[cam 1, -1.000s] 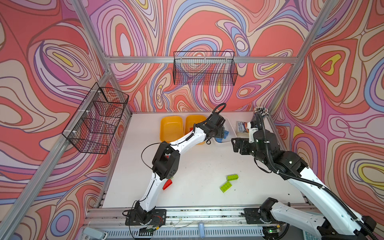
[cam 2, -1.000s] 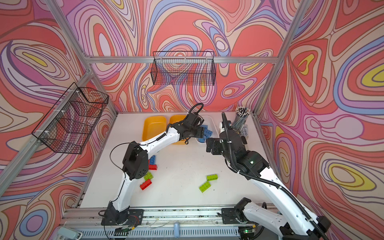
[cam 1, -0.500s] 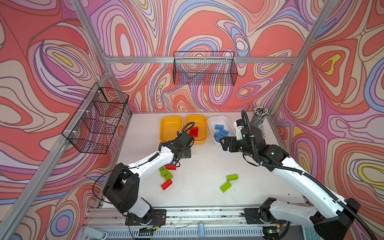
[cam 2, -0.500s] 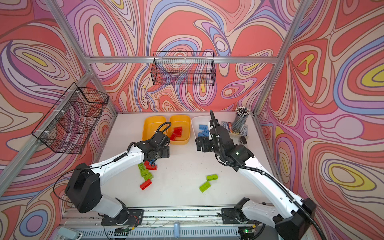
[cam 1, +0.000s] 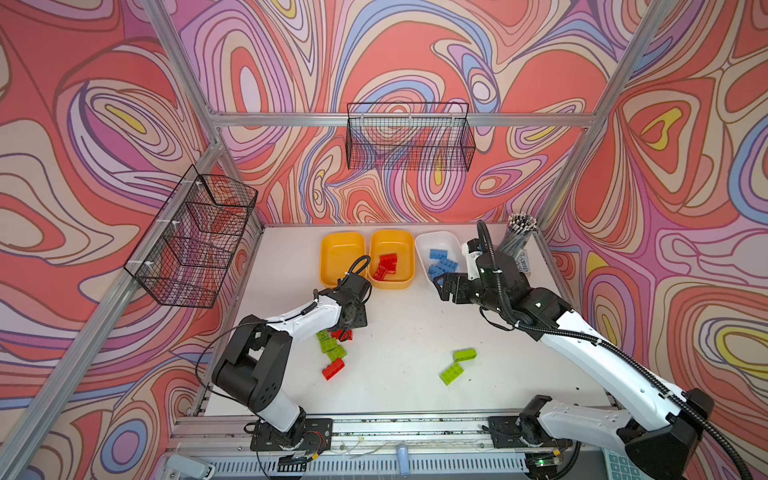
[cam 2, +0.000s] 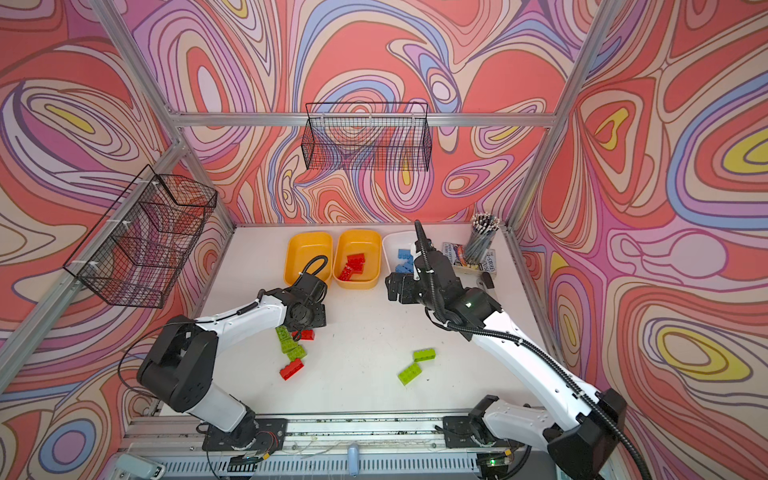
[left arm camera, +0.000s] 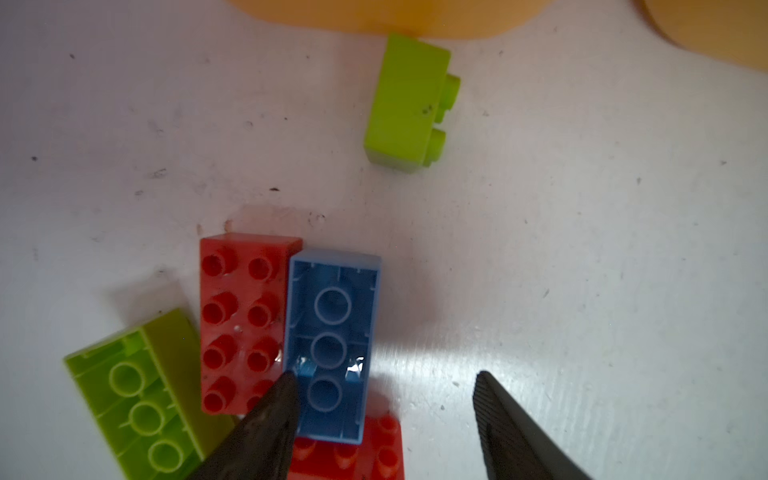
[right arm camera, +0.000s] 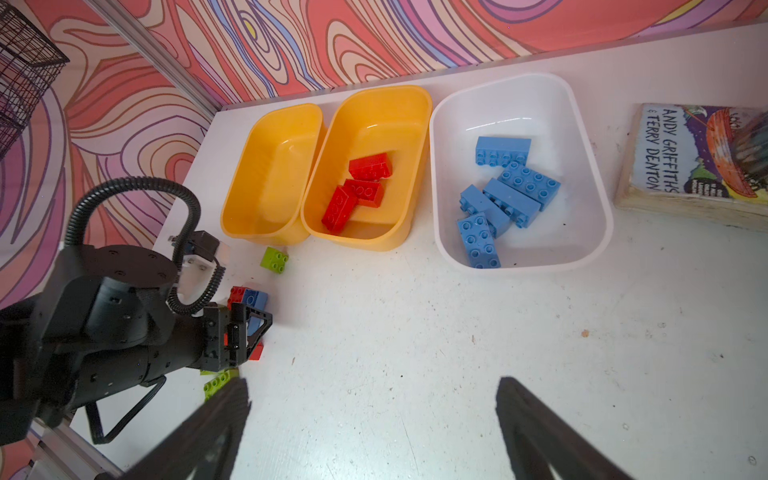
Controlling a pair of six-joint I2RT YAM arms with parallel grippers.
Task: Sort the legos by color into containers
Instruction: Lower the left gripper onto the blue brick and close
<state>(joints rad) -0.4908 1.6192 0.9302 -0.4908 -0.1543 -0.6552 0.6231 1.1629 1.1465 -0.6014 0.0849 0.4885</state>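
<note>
Where the left arm bends low over the table, left of centre in both top views, the left gripper is partly open astride a blue brick lying hollow side up. One finger sits at the seam between it and a red brick pressed along its side, while the other finger stands clear of the far side, so nothing is gripped. The blue brick's near end overlaps a second red brick, and an upturned green brick lies beside the first red one. A small green brick lies on its side nearer the tubs. In both top views the wrist hides the blue brick; green bricks and a third red brick show below it, and a green pair lies well apart, lower centre. At the frame's centre stand the left tub, the middle tub with three red bricks, and the white tub with blue bricks. The right gripper, spread wide and holding nothing, hovers by the white tub's front edge; a book and a pencil cup stand right of that tub.
</note>
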